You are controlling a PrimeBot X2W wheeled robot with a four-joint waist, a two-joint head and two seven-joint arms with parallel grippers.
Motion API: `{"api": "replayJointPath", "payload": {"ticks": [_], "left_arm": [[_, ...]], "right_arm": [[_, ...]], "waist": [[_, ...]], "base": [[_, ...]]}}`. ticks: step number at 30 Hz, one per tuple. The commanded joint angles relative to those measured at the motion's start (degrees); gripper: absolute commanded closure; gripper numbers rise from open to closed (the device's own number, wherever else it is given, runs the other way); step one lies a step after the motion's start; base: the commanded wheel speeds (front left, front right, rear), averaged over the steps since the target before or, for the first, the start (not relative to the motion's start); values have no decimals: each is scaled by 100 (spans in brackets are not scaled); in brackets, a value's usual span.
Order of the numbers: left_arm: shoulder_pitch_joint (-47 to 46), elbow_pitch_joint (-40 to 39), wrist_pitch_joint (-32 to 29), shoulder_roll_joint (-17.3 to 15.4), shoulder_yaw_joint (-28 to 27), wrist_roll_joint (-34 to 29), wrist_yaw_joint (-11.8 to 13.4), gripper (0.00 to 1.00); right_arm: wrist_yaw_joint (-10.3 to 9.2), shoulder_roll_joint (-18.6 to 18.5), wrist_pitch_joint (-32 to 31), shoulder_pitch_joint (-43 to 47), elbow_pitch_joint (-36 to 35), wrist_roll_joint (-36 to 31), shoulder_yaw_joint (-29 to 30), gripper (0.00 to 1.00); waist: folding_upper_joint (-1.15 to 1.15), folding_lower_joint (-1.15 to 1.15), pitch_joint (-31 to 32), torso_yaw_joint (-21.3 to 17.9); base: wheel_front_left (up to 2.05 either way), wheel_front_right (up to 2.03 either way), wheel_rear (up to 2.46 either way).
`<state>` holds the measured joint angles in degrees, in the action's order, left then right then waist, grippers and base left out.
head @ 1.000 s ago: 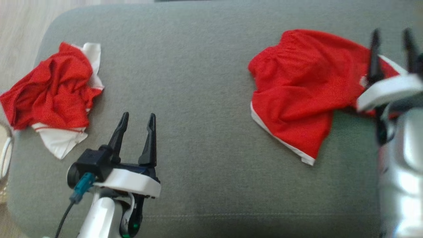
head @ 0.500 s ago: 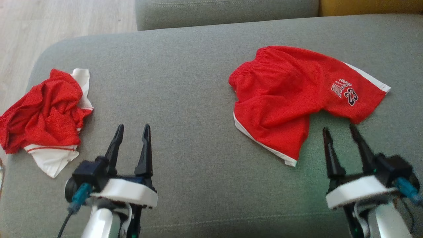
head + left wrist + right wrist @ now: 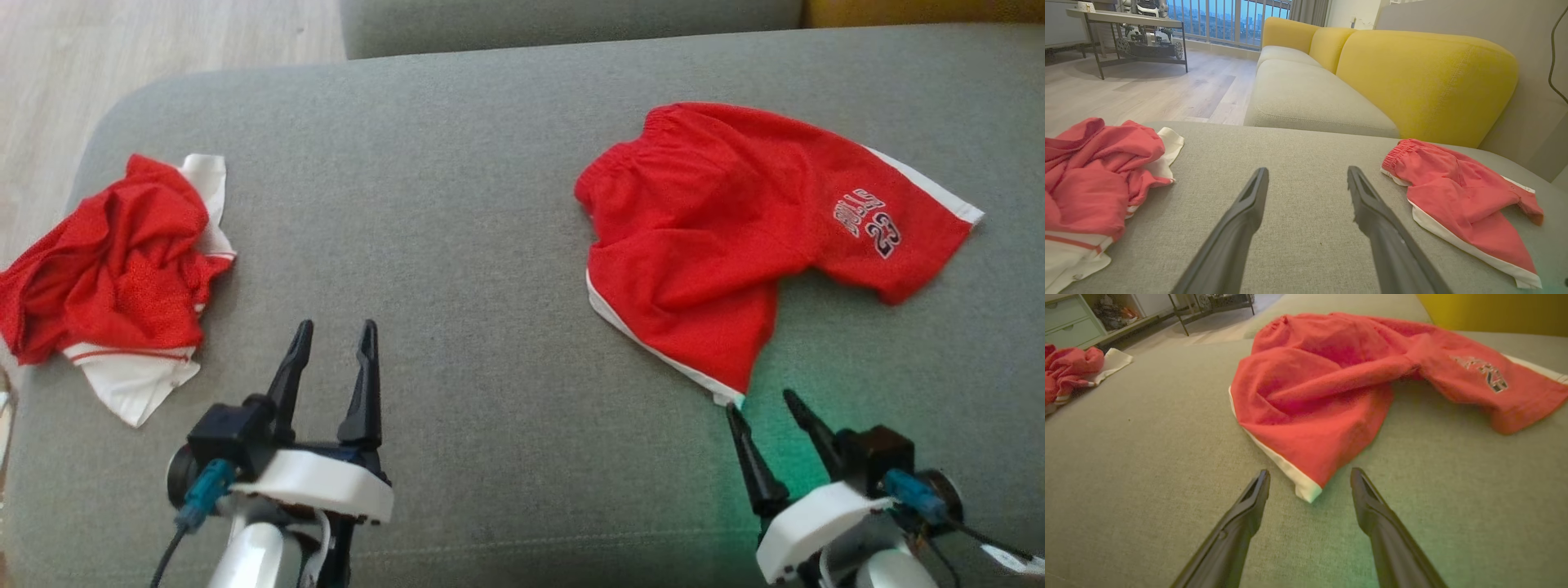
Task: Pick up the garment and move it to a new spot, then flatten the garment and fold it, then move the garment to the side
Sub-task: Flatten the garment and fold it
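Red shorts (image 3: 735,220) with white trim and a printed logo lie spread, a little rumpled, on the right of the grey cushion (image 3: 490,245). My right gripper (image 3: 761,402) stands open just in front of their near white hem corner, apart from the cloth; in the right wrist view the shorts (image 3: 1323,375) lie ahead of the gripper (image 3: 1310,473). A second red and white garment (image 3: 114,269) lies crumpled at the cushion's left end. My left gripper (image 3: 336,327) is open and empty over bare cushion between the two. In the left wrist view, the gripper (image 3: 1307,171) has the crumpled garment (image 3: 1090,171) to its left and the shorts (image 3: 1457,196) to its right.
A yellow sofa back (image 3: 1425,77) and another grey seat (image 3: 1306,98) lie beyond the cushion. Wooden floor (image 3: 163,41) runs past the cushion's left edge, with a metal-framed table (image 3: 1126,24) far off. Bare cushion lies between the two garments.
My right gripper, open throughout, has drawn back from over the shorts' right leg to the near hem corner. The head camera has shifted. The left gripper has barely moved.
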<state>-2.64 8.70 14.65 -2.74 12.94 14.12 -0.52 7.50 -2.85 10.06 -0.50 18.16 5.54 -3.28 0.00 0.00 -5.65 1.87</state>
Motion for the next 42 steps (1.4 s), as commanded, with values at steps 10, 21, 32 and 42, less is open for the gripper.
{"api": "replayJointPath", "payload": {"ticks": [10, 21, 32, 42], "left_arm": [[-382, -139, 35, -14, -110, -17, -39, 0], [-399, -136, 35, -14, -163, -60, -67, 0], [-274, -96, 35, -14, -121, 35, -31, 0], [-171, -69, 35, -14, 139, 149, 55, 0]], "right_arm": [[-1, -3, 144, -687, 994, 81, -97, 0], [-1, -3, 328, -1117, 1721, -304, 77, 100], [-1, -26, 54, -846, 472, -2463, 1253, 100], [-1, -57, -1152, -10, -786, -3058, 1819, 100]], "waist": [[0, 0, -249, 290], [0, 0, -319, 321], [0, 0, 54, -39], [0, 0, 238, -173]], "base": [[0, 0, 0], [0, 0, 0], [0, 0, 0], [0, 0, 0]]}}
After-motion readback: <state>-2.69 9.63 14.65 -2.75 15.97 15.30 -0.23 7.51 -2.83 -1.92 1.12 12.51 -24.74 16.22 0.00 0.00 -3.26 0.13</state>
